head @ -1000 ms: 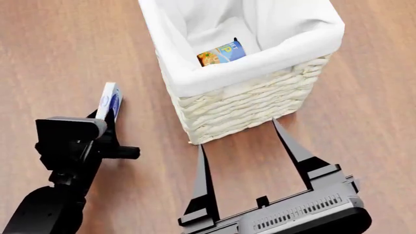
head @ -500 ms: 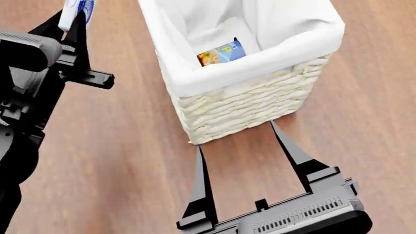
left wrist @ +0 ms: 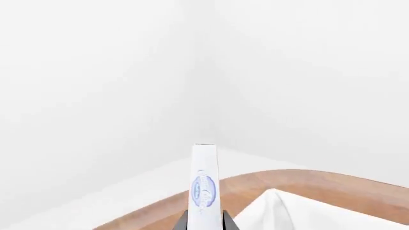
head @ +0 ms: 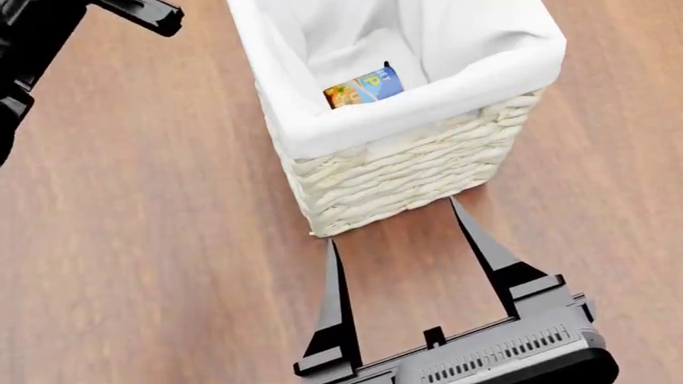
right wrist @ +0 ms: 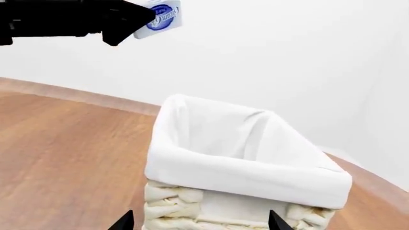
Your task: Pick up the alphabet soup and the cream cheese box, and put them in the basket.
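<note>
The cream cheese box (left wrist: 204, 187) stands edge-on between the jaws of my left gripper (left wrist: 204, 223), which is shut on it. The right wrist view shows that box (right wrist: 160, 14) held high in the air by the left gripper (right wrist: 135, 20), above and to one side of the basket (right wrist: 243, 175). In the head view only part of the left arm (head: 43, 24) shows at the top left, and the box is out of frame there. The alphabet soup (head: 365, 86) lies inside the basket (head: 320, 136). My right gripper (head: 393, 220) is open and empty, facing the basket's near wicker wall.
Brown wooden floor (head: 160, 240) surrounds the basket on all sides. White walls (right wrist: 288, 57) rise behind it. A corner of the basket's white liner (left wrist: 300, 213) shows below the held box.
My left arm has risen with the cream cheese box, from floor level beside the basket up past the top-left edge of the head view. The right gripper has barely moved.
</note>
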Robot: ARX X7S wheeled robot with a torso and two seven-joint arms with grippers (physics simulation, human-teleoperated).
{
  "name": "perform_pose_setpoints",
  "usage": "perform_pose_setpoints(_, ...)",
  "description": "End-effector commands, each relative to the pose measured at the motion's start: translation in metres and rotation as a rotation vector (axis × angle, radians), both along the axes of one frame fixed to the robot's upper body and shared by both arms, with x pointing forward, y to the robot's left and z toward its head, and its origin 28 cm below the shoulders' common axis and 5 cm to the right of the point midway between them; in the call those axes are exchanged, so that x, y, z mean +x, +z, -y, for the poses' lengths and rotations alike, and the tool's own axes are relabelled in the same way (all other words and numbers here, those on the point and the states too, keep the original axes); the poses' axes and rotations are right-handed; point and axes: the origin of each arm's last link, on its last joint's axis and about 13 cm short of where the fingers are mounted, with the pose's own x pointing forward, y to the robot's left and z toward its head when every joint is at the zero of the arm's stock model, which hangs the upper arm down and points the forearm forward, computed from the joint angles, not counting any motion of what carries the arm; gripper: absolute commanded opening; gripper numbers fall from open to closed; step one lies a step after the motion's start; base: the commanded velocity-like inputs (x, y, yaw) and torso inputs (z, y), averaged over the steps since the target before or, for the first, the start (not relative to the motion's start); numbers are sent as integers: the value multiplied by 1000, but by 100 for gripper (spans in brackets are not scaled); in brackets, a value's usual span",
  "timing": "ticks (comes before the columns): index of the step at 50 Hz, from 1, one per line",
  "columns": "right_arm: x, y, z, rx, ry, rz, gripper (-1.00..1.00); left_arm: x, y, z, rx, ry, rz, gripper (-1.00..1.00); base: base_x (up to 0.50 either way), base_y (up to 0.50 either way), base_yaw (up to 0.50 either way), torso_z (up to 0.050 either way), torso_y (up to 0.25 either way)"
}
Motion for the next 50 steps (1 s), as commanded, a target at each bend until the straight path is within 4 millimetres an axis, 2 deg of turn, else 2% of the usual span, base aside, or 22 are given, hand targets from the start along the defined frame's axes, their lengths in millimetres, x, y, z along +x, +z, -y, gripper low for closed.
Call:
perform_pose_setpoints(1, -3, 1, 0, -3, -1, 3, 100, 18, 33, 9, 65, -112, -61, -100, 0, 0, 0, 0, 0)
perform_pose_setpoints(4, -3, 1, 0, -2, -1, 5, 100, 32, 34, 16, 155, -139, -161, -100, 0, 0, 0, 0, 0)
perform_pose_setpoints(9, -4, 1, 0, -3, -3, 3, 100, 40, 42, 25, 221, -266, -261, -100, 0, 0, 0, 0, 0)
perform_pose_setpoints(11, -4, 0, 0, -4, -3, 4, 100, 46, 44, 27, 280, -217, -247, -100, 0, 0, 0, 10, 0)
perform_pose_setpoints(20, -6, -1, 2, -3, -8, 0, 100, 59, 47, 31, 280, -257, -339, -100, 0, 0, 0, 0, 1)
perform_pose_setpoints(30, -7, -3, 3, 0, -12, -8, 100, 48, 46, 37, 301, -413, -427, -100, 0, 0, 0, 0, 1)
perform_pose_setpoints(50, -9, -4, 3, 0, -12, -18, 100, 50, 29, 47, 363, -413, -440, -100, 0, 0, 0, 0, 1)
